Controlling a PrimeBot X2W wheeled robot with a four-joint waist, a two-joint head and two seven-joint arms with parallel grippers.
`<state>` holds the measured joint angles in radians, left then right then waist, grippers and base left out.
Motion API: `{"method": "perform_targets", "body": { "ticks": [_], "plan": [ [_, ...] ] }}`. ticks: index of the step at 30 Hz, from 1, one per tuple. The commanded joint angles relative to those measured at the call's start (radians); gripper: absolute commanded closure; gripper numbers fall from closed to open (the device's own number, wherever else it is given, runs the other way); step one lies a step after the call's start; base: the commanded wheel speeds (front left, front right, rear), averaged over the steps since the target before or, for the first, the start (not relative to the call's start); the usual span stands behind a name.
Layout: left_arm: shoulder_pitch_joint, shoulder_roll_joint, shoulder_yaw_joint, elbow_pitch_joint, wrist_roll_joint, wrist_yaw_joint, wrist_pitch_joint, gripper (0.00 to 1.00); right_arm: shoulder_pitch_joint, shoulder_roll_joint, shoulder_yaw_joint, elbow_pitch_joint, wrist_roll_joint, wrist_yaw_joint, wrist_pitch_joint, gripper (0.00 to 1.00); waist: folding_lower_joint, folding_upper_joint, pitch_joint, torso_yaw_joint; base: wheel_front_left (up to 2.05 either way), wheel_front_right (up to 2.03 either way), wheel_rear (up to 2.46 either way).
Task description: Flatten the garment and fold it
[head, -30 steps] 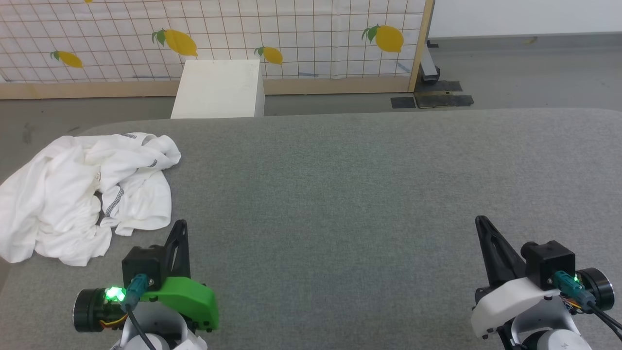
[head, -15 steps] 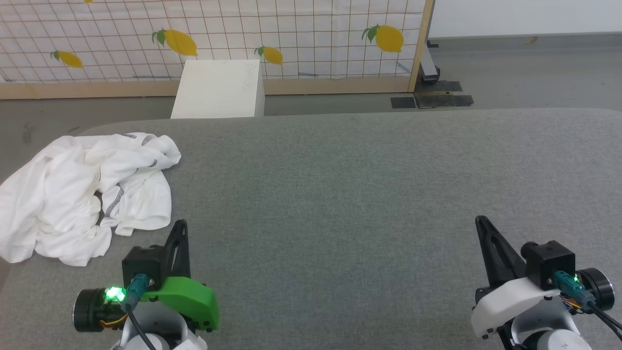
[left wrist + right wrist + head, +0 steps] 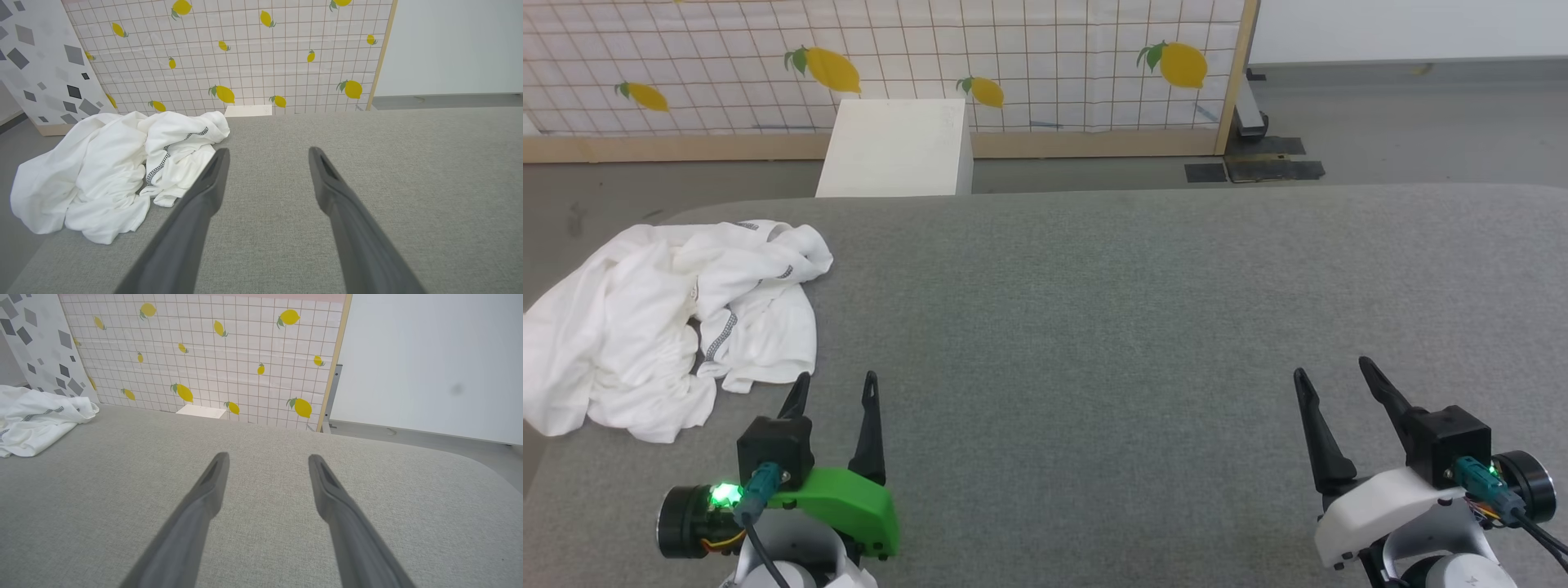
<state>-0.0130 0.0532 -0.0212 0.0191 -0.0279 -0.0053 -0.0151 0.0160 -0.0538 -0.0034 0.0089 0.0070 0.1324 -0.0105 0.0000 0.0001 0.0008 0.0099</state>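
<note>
Both grippers have their long dark fingers spread and grasp nothing. The left gripper (image 3: 838, 376) sits over the grey table (image 3: 1094, 310), just beside the near right edge of the garment (image 3: 645, 327), and the right gripper (image 3: 1331, 367) sits over the table's right side, well apart from it. The garment lies crumpled in a heap at the table's left edge, with a dark-stitched seam facing up.

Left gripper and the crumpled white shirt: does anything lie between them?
Nothing. In the head view only a narrow strip of bare grey table separates the open left gripper from the garment and its near hem.
</note>
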Motion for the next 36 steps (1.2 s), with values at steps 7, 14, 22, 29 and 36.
{"method": "perform_targets", "body": {
  "ticks": [7,14,22,29,36],
  "plan": [
    [-0.019,0.006,-0.013,0.017,-0.019,0.021,-0.022,0.00,-0.009,0.001,-0.001,0.004,-0.002,0.000,-0.020,0.00,0.0000,-0.0001,0.001,0.033,0.00,0.00,0.00],
    [-0.024,0.013,-0.021,0.026,-0.032,0.029,-0.034,0.00,-0.012,0.001,-0.001,0.004,-0.003,0.000,-0.029,0.00,0.0000,-0.0001,0.001,0.078,0.00,0.00,0.00],
    [-0.026,0.021,-0.028,0.034,-0.050,0.040,-0.050,0.00,-0.018,0.001,0.003,0.006,-0.002,0.000,-0.037,0.00,0.0000,-0.0001,0.005,0.139,0.00,0.00,0.00],
    [-0.028,0.027,-0.037,0.039,-0.066,0.048,-0.065,0.00,-0.024,0.001,0.007,0.008,-0.003,-0.001,-0.042,0.00,0.0000,-0.0001,0.012,0.196,0.00,0.00,0.00],
    [-0.024,0.035,-0.044,0.044,-0.082,0.057,-0.081,0.00,-0.031,0.001,0.011,0.011,-0.002,-0.001,-0.050,0.00,0.0000,-0.0001,0.017,0.241,0.00,0.00,0.00]
  ]
}}
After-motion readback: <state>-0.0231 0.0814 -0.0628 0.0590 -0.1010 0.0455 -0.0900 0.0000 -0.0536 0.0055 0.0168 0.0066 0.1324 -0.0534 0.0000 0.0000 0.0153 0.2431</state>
